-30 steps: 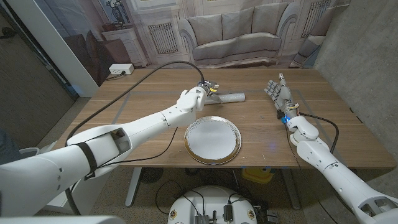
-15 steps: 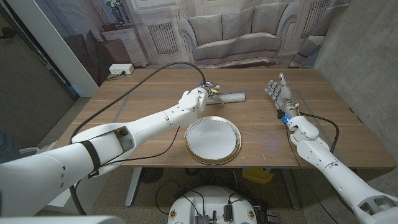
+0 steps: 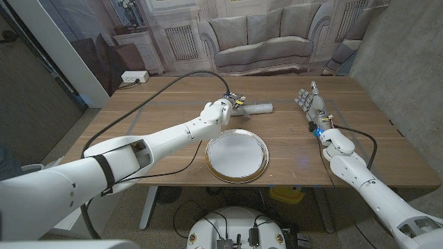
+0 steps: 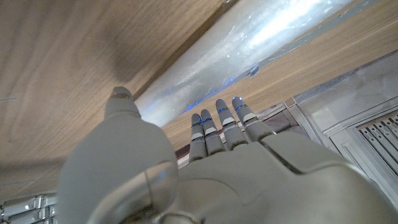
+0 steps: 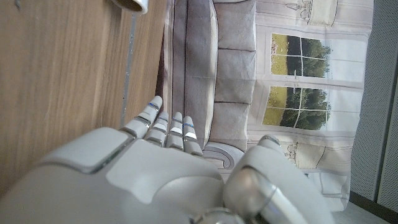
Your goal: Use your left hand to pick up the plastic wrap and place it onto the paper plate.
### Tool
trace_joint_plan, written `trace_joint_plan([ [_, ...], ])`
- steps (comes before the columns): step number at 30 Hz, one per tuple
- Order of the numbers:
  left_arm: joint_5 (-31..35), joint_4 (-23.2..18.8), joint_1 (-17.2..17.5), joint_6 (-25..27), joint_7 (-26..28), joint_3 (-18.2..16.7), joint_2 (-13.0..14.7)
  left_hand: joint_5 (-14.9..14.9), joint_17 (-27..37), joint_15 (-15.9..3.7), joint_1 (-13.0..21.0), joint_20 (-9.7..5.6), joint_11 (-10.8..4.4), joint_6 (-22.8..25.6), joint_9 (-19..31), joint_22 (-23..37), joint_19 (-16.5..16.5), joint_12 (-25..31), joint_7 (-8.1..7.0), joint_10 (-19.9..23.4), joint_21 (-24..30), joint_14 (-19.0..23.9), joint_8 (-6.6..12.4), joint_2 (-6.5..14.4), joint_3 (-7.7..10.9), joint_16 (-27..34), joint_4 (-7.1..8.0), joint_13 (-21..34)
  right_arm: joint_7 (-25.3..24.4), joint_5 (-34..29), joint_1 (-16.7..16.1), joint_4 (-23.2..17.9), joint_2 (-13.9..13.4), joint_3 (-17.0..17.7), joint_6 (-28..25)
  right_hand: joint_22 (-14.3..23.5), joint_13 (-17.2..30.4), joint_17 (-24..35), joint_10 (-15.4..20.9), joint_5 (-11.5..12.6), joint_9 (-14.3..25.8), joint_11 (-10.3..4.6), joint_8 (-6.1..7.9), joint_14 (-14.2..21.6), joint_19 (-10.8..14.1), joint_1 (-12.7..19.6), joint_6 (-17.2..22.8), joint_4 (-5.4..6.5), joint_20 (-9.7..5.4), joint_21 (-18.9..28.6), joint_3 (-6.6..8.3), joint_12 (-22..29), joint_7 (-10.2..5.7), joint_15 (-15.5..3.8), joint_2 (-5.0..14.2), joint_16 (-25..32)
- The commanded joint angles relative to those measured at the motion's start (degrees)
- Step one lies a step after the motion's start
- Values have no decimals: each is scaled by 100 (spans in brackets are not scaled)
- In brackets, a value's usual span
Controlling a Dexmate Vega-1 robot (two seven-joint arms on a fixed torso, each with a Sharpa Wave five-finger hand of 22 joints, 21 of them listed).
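Head view: wooden table (image 3: 173, 104) seen from above, left arm stretched diagonally across it toward the far middle. Left hand (image 3: 232, 102) poised at the near end of the plastic wrap (image 3: 256, 108), a pale clear roll lying flat on the wood, long axis running across the table. Cannot tell from here whether the fingers touch the roll or merely hang over it. Paper plate (image 3: 237, 158) with a metallic rim sitting near the front edge, closer to the robot than the roll and well apart from it, nothing on it. Right hand (image 3: 310, 101) held level above the right side of the table, fingers apart and pointing toward the far edge, holding nothing, well apart from both roll and plate. Black cable (image 3: 156, 97) looping over the wood alongside the left arm.

Left wrist view: plastic wrap (image 4: 249, 46) running diagonally as a glossy translucent tube just beyond the fingertips (image 4: 224, 112) of the left hand (image 4: 205, 168). Fingers extended side by side, thumb set off to one side, nothing enclosed; grip not closed on the roll.

Right wrist view: right hand (image 5: 161, 168) with fingers straight and slightly spread, table edge beside it, nothing held.
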Motion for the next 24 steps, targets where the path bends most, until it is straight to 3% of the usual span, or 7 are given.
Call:
trace_joint_plan([
  [1, -95, 149, -40, -53, 89, 72, -45, -1, 17, -97, 33, 14, -15, 71, 23, 7, 54, 53, -29, 77, 24, 53, 31, 24, -28, 29, -10, 7, 12, 3, 31, 60, 29, -21, -3, 33, 4, 19, 63, -13, 26, -2, -8, 37, 57, 43, 45, -9, -71, -16, -22, -17, 20, -14, 21, -3],
  [18, -165, 409, -142, -103, 121, 173, -170, 0, 4, -229, 377, -29, -215, 326, 27, 8, 270, 120, -168, 340, 90, 322, 109, 176, 71, 89, -129, 8, 100, 12, 181, 258, 98, -58, -3, 34, 4, 19, 71, -15, 26, -4, -9, 39, 71, 42, 44, -13, -69, -52, -34, -15, 14, -25, 26, -4],
  [24, -214, 516, -183, -100, 81, 210, -239, -32, 4, -322, 642, -98, -282, 489, 31, 11, 538, 154, -186, 510, 179, 575, 152, 300, 164, 144, -214, 13, 123, 19, 214, 305, 107, -62, -14, 35, 4, 19, 65, -15, 26, -4, -8, 43, 75, 42, 47, -15, -69, -63, -38, -18, 8, -20, 28, -3],
])
